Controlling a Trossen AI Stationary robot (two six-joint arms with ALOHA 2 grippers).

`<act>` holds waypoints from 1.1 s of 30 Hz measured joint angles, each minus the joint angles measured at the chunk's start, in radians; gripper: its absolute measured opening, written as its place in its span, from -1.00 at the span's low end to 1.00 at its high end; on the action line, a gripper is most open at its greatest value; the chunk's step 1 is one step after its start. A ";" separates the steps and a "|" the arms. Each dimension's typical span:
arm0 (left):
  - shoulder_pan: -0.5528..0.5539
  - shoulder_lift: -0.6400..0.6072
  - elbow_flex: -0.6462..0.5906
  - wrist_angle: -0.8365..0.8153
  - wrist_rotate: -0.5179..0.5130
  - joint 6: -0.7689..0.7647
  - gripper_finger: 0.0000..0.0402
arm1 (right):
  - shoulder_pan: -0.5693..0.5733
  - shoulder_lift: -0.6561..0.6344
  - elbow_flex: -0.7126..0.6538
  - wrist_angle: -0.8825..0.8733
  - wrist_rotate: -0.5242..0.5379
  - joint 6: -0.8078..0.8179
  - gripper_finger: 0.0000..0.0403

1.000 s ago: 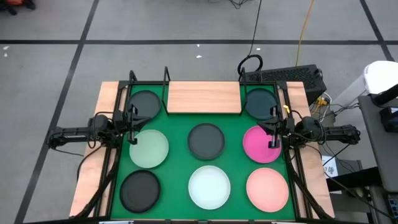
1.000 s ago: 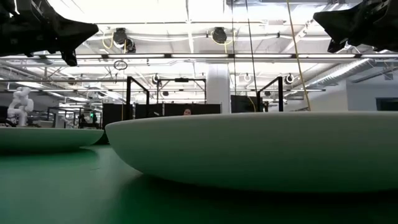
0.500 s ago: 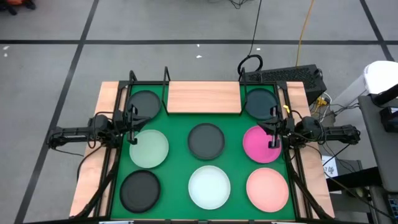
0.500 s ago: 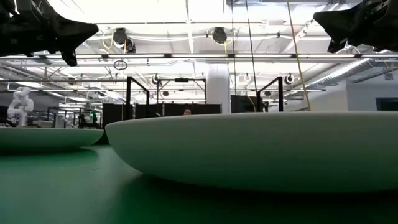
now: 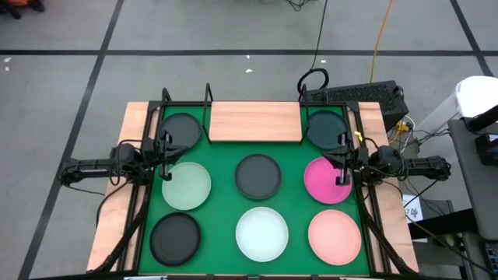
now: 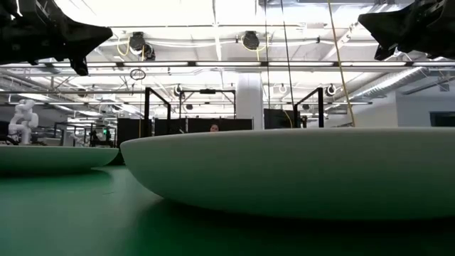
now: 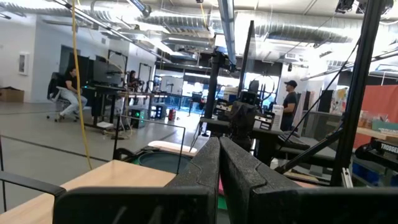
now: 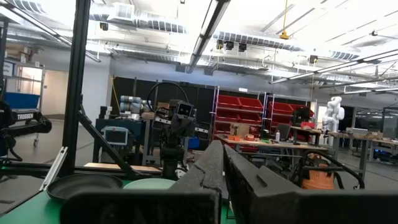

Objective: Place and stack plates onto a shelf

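Left gripper [image 5: 166, 156]: fingers [image 7: 205, 171] pressed together, holding nothing; raised above the mat at its 9 o'clock edge, over the near rim of the pale green plate [image 5: 187, 185].
Right gripper [image 5: 340, 162]: fingers [image 8: 208, 165] pressed together, holding nothing; raised at the mat's 3 o'clock edge, over the outer rim of the magenta plate [image 5: 324, 180].

Green mat [image 5: 222, 159]: covers the middle of the table; carries all the plates.

Plates, placed from the mat's centre:
- dark plate [image 5: 257, 175], at the centre.
- dark plate [image 5: 180, 130], 10 o'clock corner, just beside the shelf's left end.
- dark plate [image 5: 326, 129], 2 o'clock corner, just beside the shelf's right end.
- pale green plate, 9 o'clock.
- magenta plate, 3 o'clock.
- dark plate [image 5: 175, 237], 7 o'clock.
- white plate [image 5: 261, 232], 6 o'clock; fills the low view.
- light pink plate [image 5: 334, 235], 5 o'clock.

Shelf [image 5: 255, 121]: wooden board on black rods, 12 o'clock edge, with no plates on it.
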 joint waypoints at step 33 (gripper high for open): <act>0.000 0.000 0.000 0.000 0.000 0.000 -0.92 | 0.000 0.110 0.028 0.109 0.240 0.034 -1.00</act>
